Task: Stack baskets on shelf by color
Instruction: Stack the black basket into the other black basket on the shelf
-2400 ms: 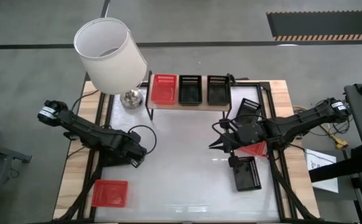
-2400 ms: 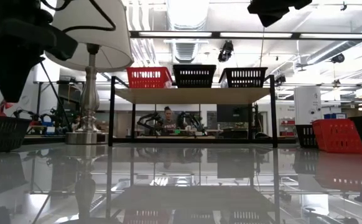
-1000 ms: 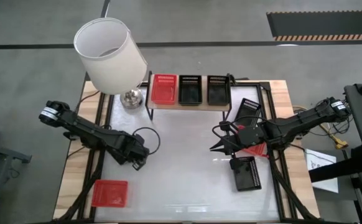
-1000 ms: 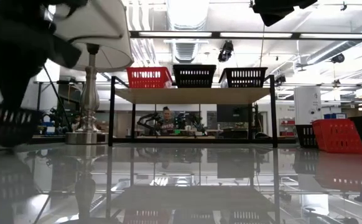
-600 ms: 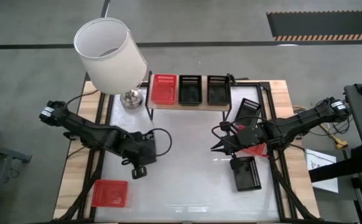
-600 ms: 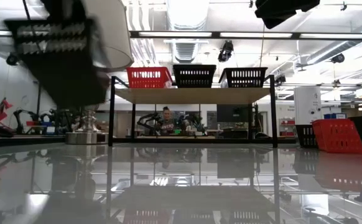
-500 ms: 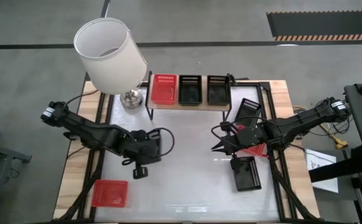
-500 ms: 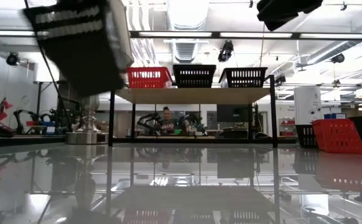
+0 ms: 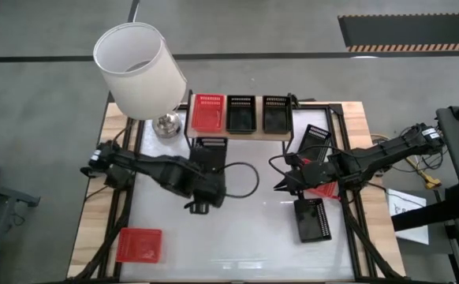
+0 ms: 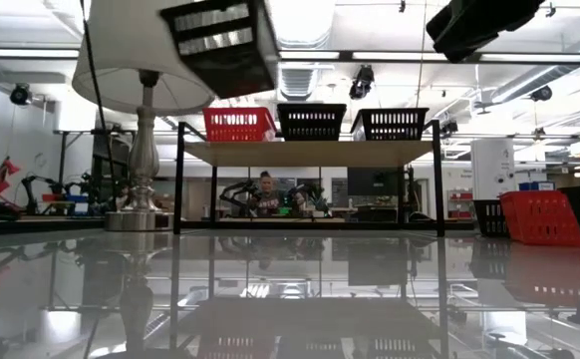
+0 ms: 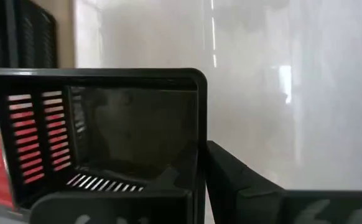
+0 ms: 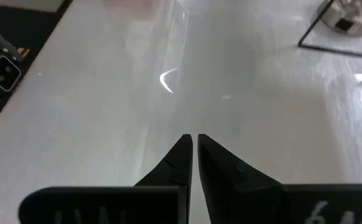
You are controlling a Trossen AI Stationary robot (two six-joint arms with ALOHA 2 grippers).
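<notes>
No brand or writing is being picked out anywhere. The white lamp (image 9: 140, 69) is standing at ten o'clock on the table (image 9: 245, 237), just beside the shelf (image 9: 241, 130), where one red and two black baskets are being carried. A black basket (image 9: 206, 154) is being held aloft by the left gripper (image 9: 210, 183), fingers pinching its wall, just before the shelf. The right gripper (image 9: 280, 188) is hovering at three o'clock, fingers pressed together. A red basket (image 9: 139, 245) is lying at seven o'clock.
</notes>
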